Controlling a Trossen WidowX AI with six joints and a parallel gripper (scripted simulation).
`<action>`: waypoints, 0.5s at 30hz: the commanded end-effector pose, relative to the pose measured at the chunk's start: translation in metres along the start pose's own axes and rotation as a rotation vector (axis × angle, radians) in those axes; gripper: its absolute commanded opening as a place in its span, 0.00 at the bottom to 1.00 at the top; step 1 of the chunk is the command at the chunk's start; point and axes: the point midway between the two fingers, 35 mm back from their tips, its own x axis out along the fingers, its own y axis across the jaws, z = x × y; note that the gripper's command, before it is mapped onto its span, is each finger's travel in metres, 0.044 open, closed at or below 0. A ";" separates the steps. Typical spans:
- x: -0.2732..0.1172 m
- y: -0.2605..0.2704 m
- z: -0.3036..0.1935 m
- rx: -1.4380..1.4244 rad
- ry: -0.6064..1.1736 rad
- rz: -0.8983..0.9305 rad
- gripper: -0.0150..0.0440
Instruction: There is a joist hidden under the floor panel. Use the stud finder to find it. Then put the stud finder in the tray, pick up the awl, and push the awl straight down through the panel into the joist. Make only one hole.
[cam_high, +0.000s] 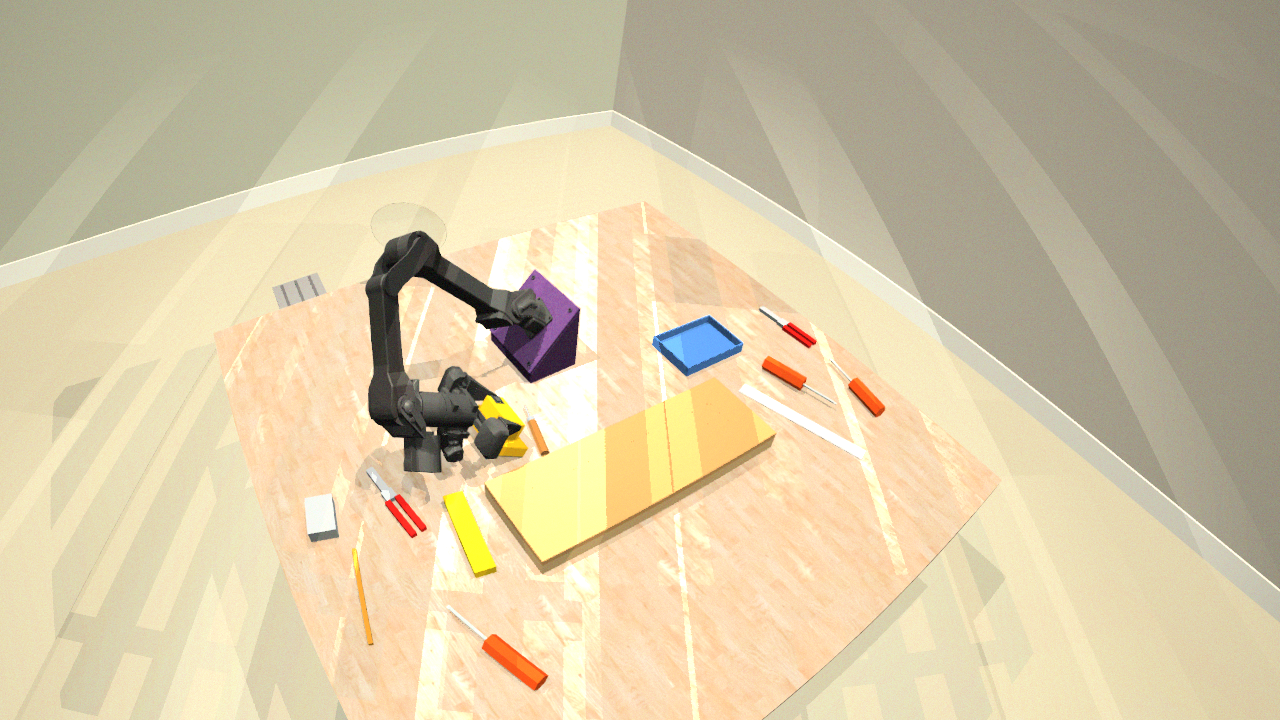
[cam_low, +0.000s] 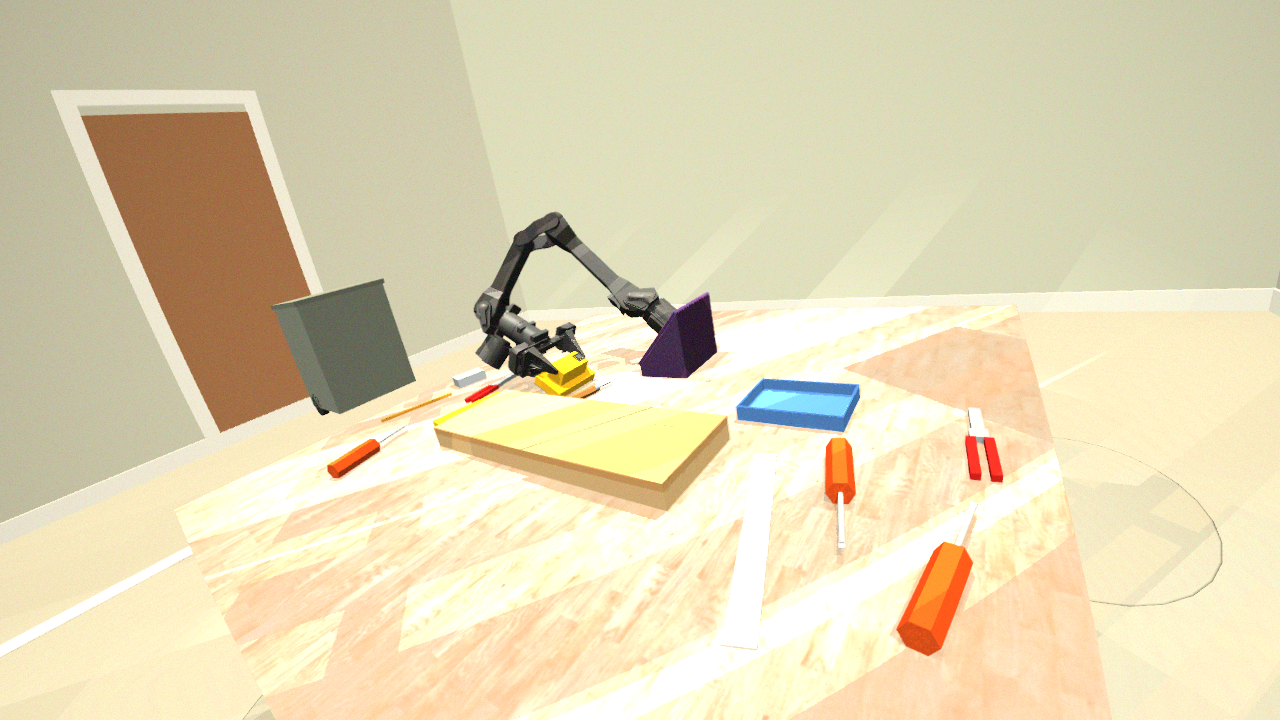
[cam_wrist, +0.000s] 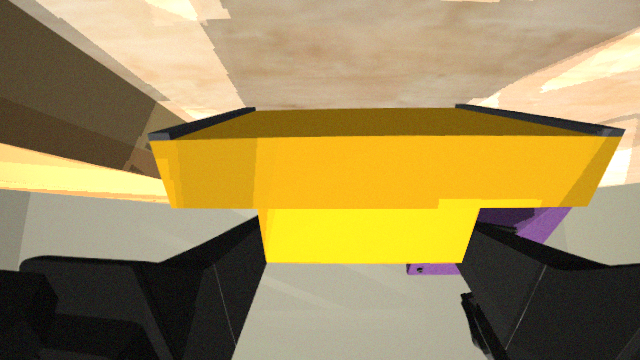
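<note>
The yellow stud finder (cam_high: 512, 445) (cam_low: 565, 380) (cam_wrist: 370, 170) is tilted low at the table beside the panel's left end; contact with the table is unclear. My gripper (cam_high: 508, 414) (cam_low: 567, 363) (cam_wrist: 356, 219) is open, with a finger on either side of the stud finder's narrower raised part. The awl (cam_high: 537, 436) (cam_low: 586, 392), with a brown-orange handle, lies between the stud finder and the panel. The wooden floor panel (cam_high: 626, 474) (cam_low: 581, 438) lies flat. The blue tray (cam_high: 716, 359) (cam_low: 796, 419) is empty beyond its right end. The joist is hidden.
A purple wedge (cam_high: 563, 344) (cam_low: 698, 340) stands behind the gripper. A yellow bar (cam_high: 469, 533), red-handled pliers (cam_high: 405, 514), a white block (cam_high: 320, 516) and a pencil (cam_high: 362, 595) lie to the left. Screwdrivers (cam_high: 514, 662) (cam_low: 935, 595) and a white strip (cam_high: 801, 420) lie around the panel.
</note>
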 end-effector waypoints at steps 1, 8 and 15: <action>0.000 0.000 0.000 0.000 0.000 0.000 1.00; 0.000 0.000 0.000 0.000 0.000 0.000 1.00; -0.003 0.000 0.000 0.000 0.000 0.000 1.00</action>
